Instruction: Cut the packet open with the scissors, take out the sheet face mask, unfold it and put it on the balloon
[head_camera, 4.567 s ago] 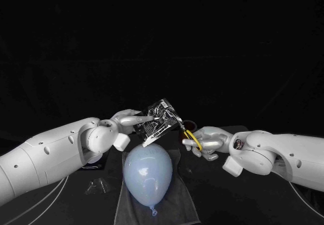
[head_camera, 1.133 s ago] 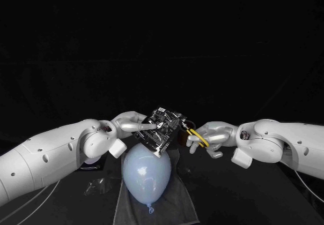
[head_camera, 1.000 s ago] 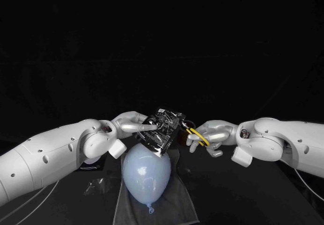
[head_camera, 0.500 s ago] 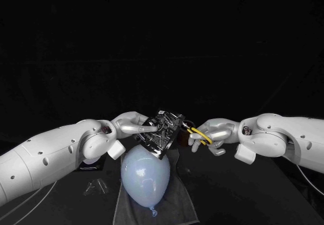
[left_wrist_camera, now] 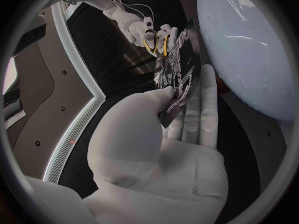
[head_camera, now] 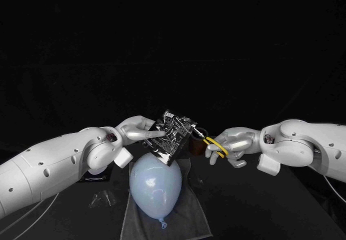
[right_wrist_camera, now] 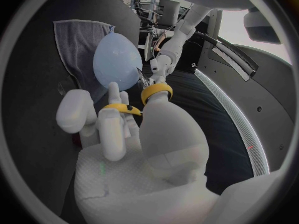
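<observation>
Black table bears a towel (grey).

Black packet, yellow-handled scissors, pale-blue balloon

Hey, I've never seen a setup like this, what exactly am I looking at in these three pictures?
It is a two-armed robot with silver hands, at a black table. The square picture looks down from a camera on its head. The two round ones come from cameras at its wrists, behind each hand. On the table a pale blue balloon lies on a grey cloth. The left hand holds a dark packet up above the balloon. The right hand holds yellow-handled scissors, blades at the packet's corner.
</observation>
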Action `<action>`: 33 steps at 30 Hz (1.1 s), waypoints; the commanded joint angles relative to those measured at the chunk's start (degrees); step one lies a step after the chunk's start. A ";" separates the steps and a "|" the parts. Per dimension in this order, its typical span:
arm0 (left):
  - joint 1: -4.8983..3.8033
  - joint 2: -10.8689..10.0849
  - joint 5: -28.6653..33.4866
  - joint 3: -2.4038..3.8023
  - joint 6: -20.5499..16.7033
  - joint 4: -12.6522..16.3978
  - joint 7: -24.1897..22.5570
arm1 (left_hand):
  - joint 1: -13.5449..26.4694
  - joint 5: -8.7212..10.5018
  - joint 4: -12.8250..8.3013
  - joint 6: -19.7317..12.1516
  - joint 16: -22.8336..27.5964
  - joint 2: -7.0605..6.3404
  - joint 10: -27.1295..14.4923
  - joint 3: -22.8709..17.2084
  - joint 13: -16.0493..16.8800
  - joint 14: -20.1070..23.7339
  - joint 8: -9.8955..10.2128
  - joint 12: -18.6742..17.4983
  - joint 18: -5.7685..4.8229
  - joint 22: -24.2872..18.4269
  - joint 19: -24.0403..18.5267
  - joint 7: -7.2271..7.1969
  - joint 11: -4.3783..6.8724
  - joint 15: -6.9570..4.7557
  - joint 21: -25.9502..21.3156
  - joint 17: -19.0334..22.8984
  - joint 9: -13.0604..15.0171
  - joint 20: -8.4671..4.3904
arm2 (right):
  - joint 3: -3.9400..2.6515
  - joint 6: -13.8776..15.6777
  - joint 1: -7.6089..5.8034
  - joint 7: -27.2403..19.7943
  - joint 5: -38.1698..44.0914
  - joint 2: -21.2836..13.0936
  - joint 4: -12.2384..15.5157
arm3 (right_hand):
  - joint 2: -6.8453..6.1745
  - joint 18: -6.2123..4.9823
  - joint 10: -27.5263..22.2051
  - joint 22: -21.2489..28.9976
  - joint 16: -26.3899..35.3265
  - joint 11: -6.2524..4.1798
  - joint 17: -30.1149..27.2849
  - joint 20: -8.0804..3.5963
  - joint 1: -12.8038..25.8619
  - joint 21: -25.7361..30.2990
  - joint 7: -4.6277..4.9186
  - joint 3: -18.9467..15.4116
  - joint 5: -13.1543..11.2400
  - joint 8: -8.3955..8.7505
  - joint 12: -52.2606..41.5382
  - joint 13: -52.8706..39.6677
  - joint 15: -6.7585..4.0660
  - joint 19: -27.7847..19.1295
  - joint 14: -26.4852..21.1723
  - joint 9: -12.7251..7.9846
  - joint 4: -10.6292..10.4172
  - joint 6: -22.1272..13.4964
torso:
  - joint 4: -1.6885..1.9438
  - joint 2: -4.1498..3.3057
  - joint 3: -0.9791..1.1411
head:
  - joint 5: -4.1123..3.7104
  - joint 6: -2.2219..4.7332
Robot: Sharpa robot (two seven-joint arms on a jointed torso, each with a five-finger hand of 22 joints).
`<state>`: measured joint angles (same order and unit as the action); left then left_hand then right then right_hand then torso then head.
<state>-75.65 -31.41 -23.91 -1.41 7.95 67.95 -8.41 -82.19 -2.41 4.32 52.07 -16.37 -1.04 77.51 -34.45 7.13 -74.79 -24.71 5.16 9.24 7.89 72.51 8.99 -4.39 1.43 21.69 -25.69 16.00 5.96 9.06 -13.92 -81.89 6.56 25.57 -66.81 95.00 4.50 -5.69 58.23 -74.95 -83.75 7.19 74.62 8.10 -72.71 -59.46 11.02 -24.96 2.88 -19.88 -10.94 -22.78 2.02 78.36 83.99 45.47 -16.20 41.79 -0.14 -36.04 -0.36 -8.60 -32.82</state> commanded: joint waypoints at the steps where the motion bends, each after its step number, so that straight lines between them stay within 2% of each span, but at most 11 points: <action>1: -0.05 -0.01 -2.26 0.07 0.14 0.56 -2.17 | -0.07 -0.34 -0.23 0.28 -0.23 0.27 -0.21 -0.58 0.11 -0.16 0.19 0.10 0.98 0.10 0.02 -0.31 -0.01 -0.51 0.31 -0.13 9.14 -0.33 | 0.00 -1.49 -0.08 0.48 0.10 -0.08 0.11 | -0.57 -0.54 -0.45 0.00 0.43 -0.06 -0.14 -0.11 -0.12 0.39 0.18 -0.02 -0.09 0.14 0.36 0.31 0.39 -0.42 0.58 -0.14 -0.21 0.53 | 0.01 -0.01 -0.01 | -0.08 0.05; 9: -0.05 -0.21 -5.88 0.07 3.28 1.31 -1.75 | 0.02 -0.35 -0.36 0.39 -0.74 0.12 -0.11 -0.71 0.29 -0.01 0.28 0.12 0.95 0.43 -0.10 -0.36 0.04 -0.57 0.80 -0.97 9.44 -0.42 | 0.03 -1.20 -0.11 -0.06 0.08 0.29 -0.13 | -0.71 -0.56 -0.65 0.09 0.49 -0.01 -0.29 -0.09 -0.08 0.52 0.22 0.17 -0.09 0.21 0.49 0.66 0.43 -0.48 0.51 -0.24 -0.28 0.51 | -0.01 -0.03 0.02 | -0.06 0.12; 17: -0.05 -0.33 -9.13 0.07 4.78 1.76 -1.67 | 0.08 -0.34 -0.42 0.45 -0.96 0.03 -0.07 -0.73 0.38 0.07 0.32 0.13 0.94 0.59 -0.15 -0.43 0.08 -0.61 1.04 -1.34 9.59 -0.46 | 0.03 -1.68 -0.29 -0.45 0.00 0.89 -0.23 | -0.74 -0.58 -0.78 0.19 0.53 0.02 -0.40 -0.07 -0.13 0.71 0.24 0.31 -0.09 0.20 0.57 0.89 0.46 -0.56 0.46 -0.29 -0.27 0.58 | -0.01 -0.02 0.06 | 0.03 0.09; 25: -0.04 -0.42 -10.32 0.07 4.19 1.38 -1.72 | 0.12 -0.34 -0.44 0.50 -1.11 0.02 -0.01 -0.75 0.44 0.10 0.34 0.15 0.94 0.70 -0.18 -0.45 0.11 -0.64 1.21 -1.61 9.69 -0.49 | 0.03 -1.78 -1.36 -0.70 -0.04 0.37 -0.17 | -0.71 -0.58 -0.78 0.23 0.53 0.02 -0.40 -0.05 -0.32 0.73 0.21 0.48 -0.08 0.13 0.59 1.17 0.47 -0.57 0.44 -0.34 -0.20 0.80 | -0.07 -0.03 0.04 | -0.21 0.27; 33: -0.04 -0.64 -8.73 0.07 3.20 0.74 -1.80 | 0.16 -0.35 -0.44 0.54 -1.22 0.02 0.03 -0.77 0.48 0.11 0.35 0.16 0.94 0.77 -0.19 -0.46 0.13 -0.66 1.32 -1.77 9.75 -0.51 | 0.08 -2.17 -1.63 -0.21 0.32 -0.51 0.43 | -0.74 -0.59 -0.73 0.27 0.56 0.00 -0.48 -0.05 -0.45 0.81 0.18 0.56 -0.09 0.06 0.58 1.35 0.47 -0.59 0.41 -0.37 -0.16 0.97 | -0.02 -0.01 0.02 | -0.31 0.30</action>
<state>-75.75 -32.02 -32.82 -1.30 10.68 68.79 -9.67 -82.15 -2.51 4.31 52.31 -17.45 -1.09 77.50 -34.45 7.57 -74.73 -24.19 5.10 9.43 8.56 72.36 8.59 -4.40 1.03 22.82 -27.42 16.11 5.83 9.19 -14.94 -83.45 6.86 25.69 -67.23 95.20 4.06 -5.63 57.83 -74.62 -83.31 7.19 74.12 7.90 -73.15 -58.88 11.14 -24.79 2.88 -19.88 -10.73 -21.44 2.15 78.14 84.11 45.14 -16.36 42.49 -0.15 -36.06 -0.32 -8.87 -32.57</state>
